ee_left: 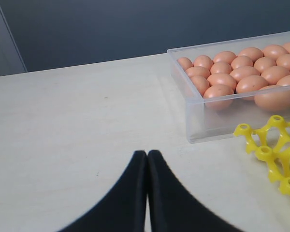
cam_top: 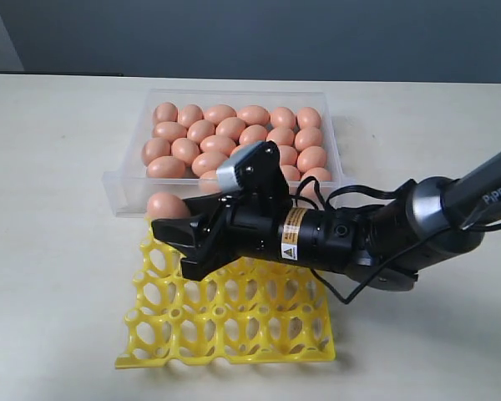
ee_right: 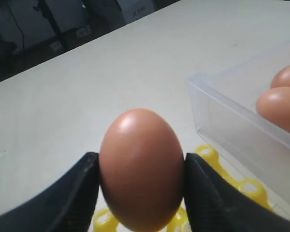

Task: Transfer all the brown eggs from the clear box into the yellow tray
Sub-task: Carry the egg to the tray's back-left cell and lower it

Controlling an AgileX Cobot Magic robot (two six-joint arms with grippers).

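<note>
Many brown eggs (cam_top: pixel 234 134) fill the clear box (cam_top: pixel 121 194) at the back of the table. Just in front of it lies the yellow tray (cam_top: pixel 234 322), its cups showing no eggs. My right gripper (cam_top: pixel 177 224) reaches in from the right, shut on one brown egg (ee_right: pixel 141 166) held above the tray's far left corner, next to the box's front wall. My left gripper (ee_left: pixel 147 155) is shut with nothing between its fingers, over bare table left of the box (ee_left: pixel 198 121); it does not show in the exterior view.
The pale table (cam_top: pixel 50 251) carries only the box and the tray. The right arm's black body (cam_top: pixel 351 238) lies across the tray's far right part. A dark wall stands behind the table.
</note>
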